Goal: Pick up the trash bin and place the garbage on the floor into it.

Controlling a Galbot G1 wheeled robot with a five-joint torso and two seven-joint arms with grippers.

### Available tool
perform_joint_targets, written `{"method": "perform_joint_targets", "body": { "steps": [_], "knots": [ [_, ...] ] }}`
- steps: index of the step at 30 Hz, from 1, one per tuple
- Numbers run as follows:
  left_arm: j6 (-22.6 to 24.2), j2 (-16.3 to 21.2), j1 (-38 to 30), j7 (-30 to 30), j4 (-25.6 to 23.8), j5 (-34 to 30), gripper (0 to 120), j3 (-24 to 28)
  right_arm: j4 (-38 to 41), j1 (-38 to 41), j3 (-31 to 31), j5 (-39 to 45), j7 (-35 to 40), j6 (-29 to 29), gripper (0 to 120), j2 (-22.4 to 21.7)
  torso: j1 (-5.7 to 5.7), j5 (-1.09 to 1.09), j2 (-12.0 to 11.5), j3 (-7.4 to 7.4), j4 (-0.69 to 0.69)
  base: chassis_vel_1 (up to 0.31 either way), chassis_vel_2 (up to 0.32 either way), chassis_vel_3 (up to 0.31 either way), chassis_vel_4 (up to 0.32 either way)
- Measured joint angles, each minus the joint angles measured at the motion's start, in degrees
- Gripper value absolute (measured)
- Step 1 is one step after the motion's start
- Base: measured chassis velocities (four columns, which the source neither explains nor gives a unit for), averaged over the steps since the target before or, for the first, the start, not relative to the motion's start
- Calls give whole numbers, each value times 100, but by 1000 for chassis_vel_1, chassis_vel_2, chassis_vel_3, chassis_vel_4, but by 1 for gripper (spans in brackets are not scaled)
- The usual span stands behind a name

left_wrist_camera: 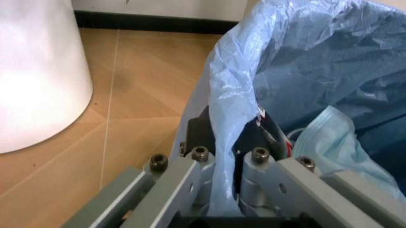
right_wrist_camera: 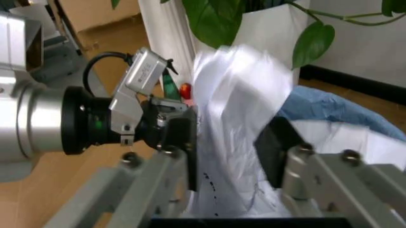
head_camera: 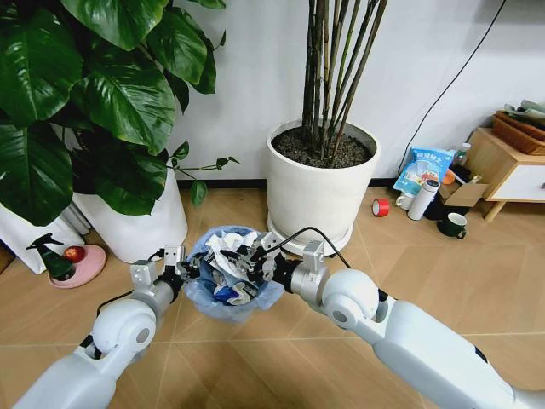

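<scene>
Left gripper (head_camera: 189,271) clamped on the near-left rim of the trash bin (head_camera: 233,277), just before the large white pot (head_camera: 322,183). Right gripper (head_camera: 252,261) over the bin mouth, letting go of crumpled white paper (right_wrist_camera: 238,118). Best released low, inside the liner, bin kept level.

The herringbone wooden floor (head_camera: 255,349) carries two white plant pots (head_camera: 319,183), a red tape roll (head_camera: 381,207) and cups (head_camera: 453,225).

The trash bin (head_camera: 234,277) has its dark body hidden under the blue bag. A blurred white paper (right_wrist_camera: 238,137) between the right gripper (right_wrist_camera: 231,152) fingers covers the bin's inside. The left arm (left_wrist_camera: 228,142) is cut off at the picture's edge.
</scene>
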Motion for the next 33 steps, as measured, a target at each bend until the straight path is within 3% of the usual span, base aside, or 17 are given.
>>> {"method": "perform_joint_targets", "body": {
  "steps": [18, 33],
  "knots": [
    [-16, -27, -13, 52, 17, 34, 0, -33, -170, 50, -78, -75, 175, 21, 97, 15, 0, 1, 0, 0, 0, 0, 0, 0, 0],
    [-33, -167, -50, 65, 114, 94, 0, -41, 155, -291, 327, -97, 369, 112, 100, -119, -1, 1, 0, 0, 1, 0, 0, 0, 0]
  ]
}}
